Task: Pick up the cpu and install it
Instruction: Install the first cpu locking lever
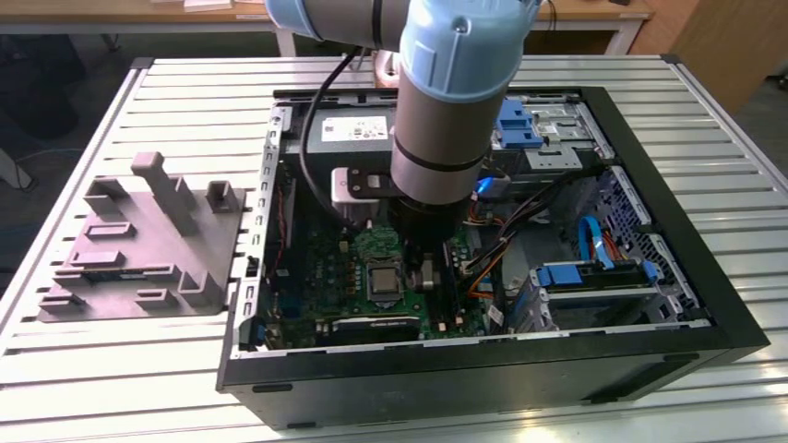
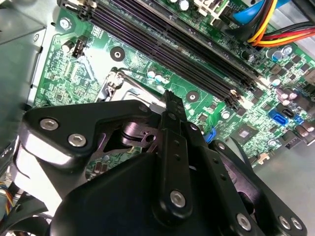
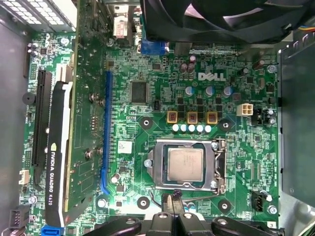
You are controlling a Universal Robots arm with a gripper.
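In the first wrist view the cpu (image 3: 185, 164) lies flat in the socket frame (image 3: 219, 167), metal top up. It is square, with no long axis to speak of, and its edges run parallel to the frame's sides. My gripper (image 3: 175, 199) hangs just beside the socket frame. Its fingers (image 3: 165, 219) are pressed together with nothing between them, and they are clear of the chip. The socket frame sits on the green motherboard (image 3: 147, 73), which bears white lettering near the frame. A long blue slot (image 3: 105, 132) runs near the frame, and a labelled black card (image 3: 59, 162) stands beyond it. In the exterior view the board lies inside the open computer case (image 1: 726, 323), and a grey holder block (image 1: 136, 249) sits outside the case on the slatted table (image 1: 99, 388).
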